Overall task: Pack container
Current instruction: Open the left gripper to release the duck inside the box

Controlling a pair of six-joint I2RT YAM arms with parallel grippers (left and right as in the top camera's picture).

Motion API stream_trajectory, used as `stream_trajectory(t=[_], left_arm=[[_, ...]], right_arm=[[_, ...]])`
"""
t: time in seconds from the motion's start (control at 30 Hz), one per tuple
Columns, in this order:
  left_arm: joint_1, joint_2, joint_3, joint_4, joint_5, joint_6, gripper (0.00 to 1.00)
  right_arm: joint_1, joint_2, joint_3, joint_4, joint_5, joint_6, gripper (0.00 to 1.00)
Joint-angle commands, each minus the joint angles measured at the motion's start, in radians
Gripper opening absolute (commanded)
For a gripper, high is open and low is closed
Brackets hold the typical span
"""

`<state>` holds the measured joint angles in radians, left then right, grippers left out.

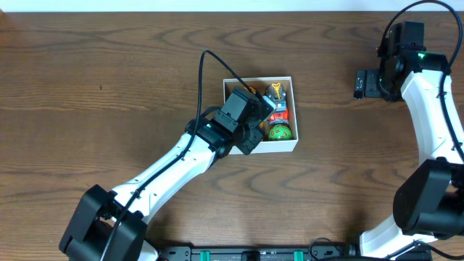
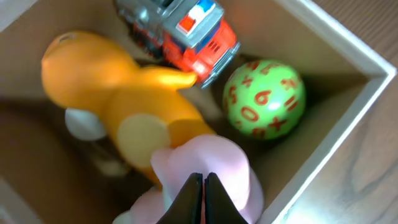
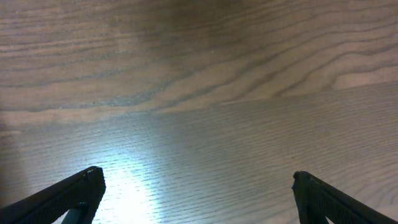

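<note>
Container (image 1: 278, 146) at worktop (image 1: 109, 72) centre, holding toys (image 1: 278, 110). Left gripper (image 2: 203, 177): jaws clenched, empty, over pink toy (image 2: 231, 167) at container's 7 o'clock. Right gripper (image 3: 199, 180): jaws released, well apart at container's 2 o'clock, above worktop.

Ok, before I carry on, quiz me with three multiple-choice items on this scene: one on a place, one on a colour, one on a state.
1. Where is the green numbered ball?
A in the container, beside the toy truck
B outside it
C balanced on its rim

2. What colour are the ball's numbers?
A blue
B red
C black

3. How is the right gripper?
A shut on a toy
B shut, empty
C open, empty

Key: 1 A, the left wrist view shows it near a corner of the box, next to the truck. 2 B, red figures stand out on the green. 3 C, its fingers stand wide apart with nothing between them.
</note>
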<state>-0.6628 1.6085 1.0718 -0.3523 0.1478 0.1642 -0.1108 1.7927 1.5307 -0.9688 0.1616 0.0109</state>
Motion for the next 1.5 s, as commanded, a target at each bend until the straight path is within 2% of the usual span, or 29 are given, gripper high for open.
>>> stream_trajectory(t=[0.0,0.57,1.07,1.1,1.13,1.17,1.2,1.3,1.37,1.47], left_arm=[[0.000,0.023,-0.008,-0.008,-0.044,0.007,0.06],[0.000,0.185,-0.007,0.080,-0.044,0.008,0.06],[0.000,0.000,-0.007,0.085,-0.044,0.006,0.07],[0.000,-0.015,-0.007,0.085,-0.044,0.006,0.09],[0.000,-0.026,-0.007,0.085,-0.044,0.006,0.17],[0.000,-0.035,-0.007,0.085,-0.044,0.006,0.30],[0.000,-0.044,-0.007,0.085,-0.044,0.006,0.34],[0.000,-0.055,-0.007,0.085,-0.044,0.006,0.36],[0.000,-0.055,-0.007,0.085,-0.044,0.006,0.42],[0.000,-0.055,-0.007,0.087,-0.056,0.006,0.46]], right_arm=[[-0.006,-0.014,0.000,0.000,0.007,-0.008,0.99],[-0.006,-0.014,0.000,0.000,0.007,-0.008,0.99],[-0.006,-0.014,0.000,0.000,0.007,-0.008,0.99],[-0.006,-0.014,0.000,0.000,0.007,-0.008,0.99],[-0.006,-0.014,0.000,0.000,0.007,-0.008,0.99],[-0.006,-0.014,0.000,0.000,0.007,-0.008,0.99],[-0.006,-0.014,0.000,0.000,0.007,-0.008,0.99],[-0.007,-0.014,0.000,0.000,0.007,-0.008,0.99],[-0.006,-0.014,0.000,0.000,0.006,-0.008,0.99],[-0.006,-0.014,0.000,0.000,0.006,-0.008,0.99]])
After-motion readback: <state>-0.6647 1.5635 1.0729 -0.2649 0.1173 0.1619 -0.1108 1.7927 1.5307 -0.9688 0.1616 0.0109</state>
